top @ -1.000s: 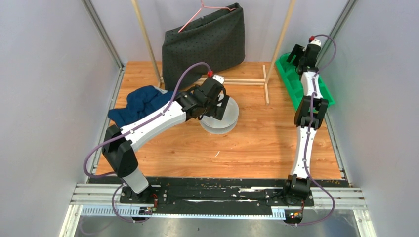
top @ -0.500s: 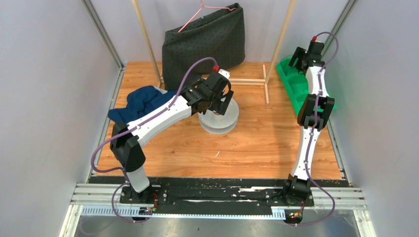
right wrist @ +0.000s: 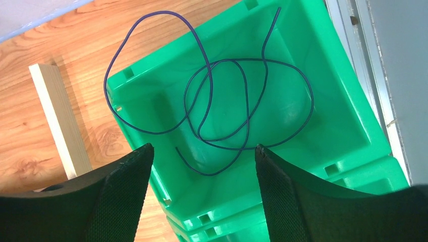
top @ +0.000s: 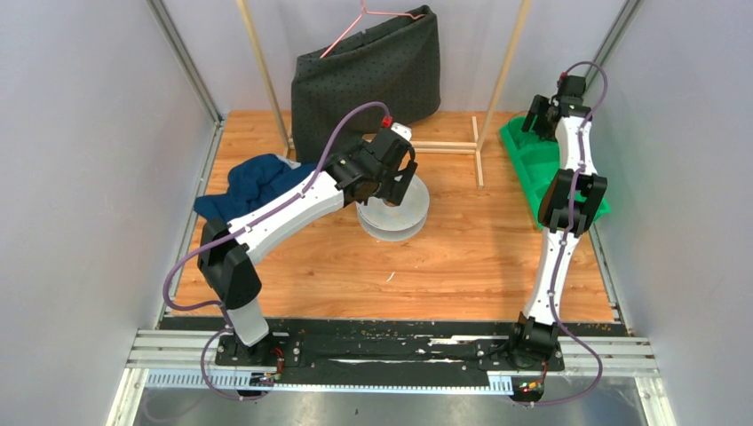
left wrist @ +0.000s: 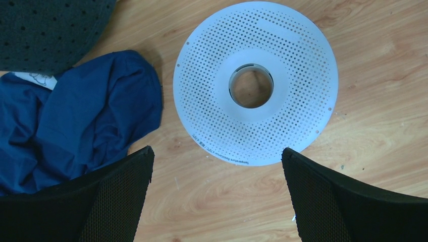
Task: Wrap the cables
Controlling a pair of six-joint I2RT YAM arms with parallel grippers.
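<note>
I am looking at a wooden table from overhead, with two arms reaching up from the bottom edge. The cable, a single thin dark wire, lies in loose, crossing loops inside a green plastic bin at the upper right of the overhead view. In the right wrist view, one loop spills over the bin's upper left rim above the wood, and one free end lies on the bin floor near the lower left. The right gripper hovers above this bin with its two black fingers spread apart and nothing between them, clear of the wire. A pale wooden strip lies on the table just left of the bin. Near the centre of the overhead view, the left gripper hangs over a grey-white perforated spool lying flat on the table. Its fingers are fully spread, and it holds nothing. A crumpled blue cloth lies just left of the spool. A dark dotted cloth hangs at the top centre, with a pink wire hanger at its top.
</note>
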